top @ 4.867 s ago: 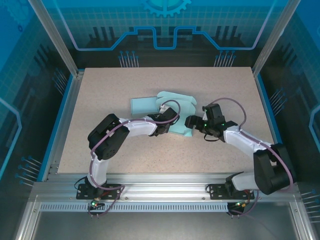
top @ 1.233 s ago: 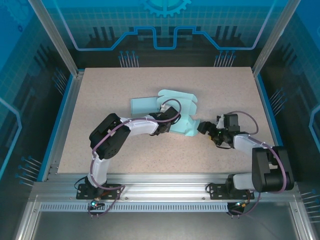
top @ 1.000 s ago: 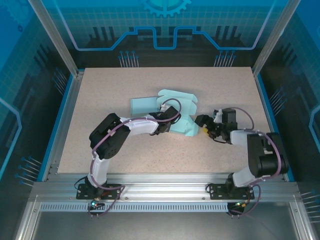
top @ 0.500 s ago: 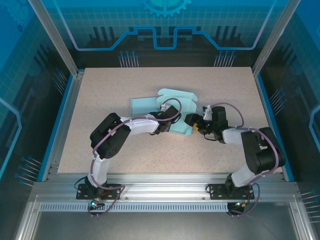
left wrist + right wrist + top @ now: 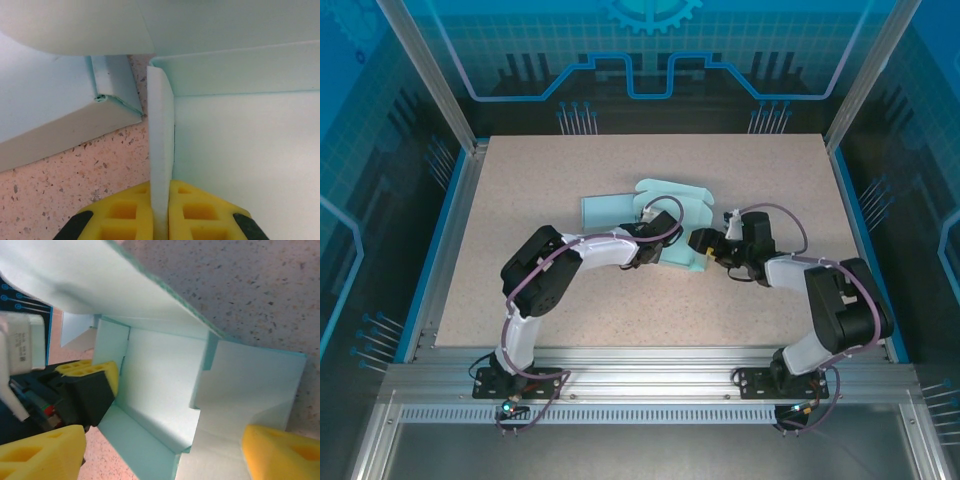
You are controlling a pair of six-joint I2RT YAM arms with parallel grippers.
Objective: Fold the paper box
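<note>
Table: speckled beige top (image 5: 520, 190), blue-lit enclosure behind.
Left jaws: left gripper (image 5: 161, 210) nearly closed, yellow pads (image 5: 125, 215) pinching a thin upright flap (image 5: 161, 140) of the paper box (image 5: 672, 208).
Right jaws: right gripper (image 5: 704, 243) wide apart, pads (image 5: 282, 450) straddling the box's right end; contact unclear.
Box: pale teal, partly folded, mid-table, between both grippers.
Arms: both reach in low from the near edge.

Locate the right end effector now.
Right end effector: top view, right of table centre, at the right edge of the paper box, opposite the left end effector clamped on the box.
</note>
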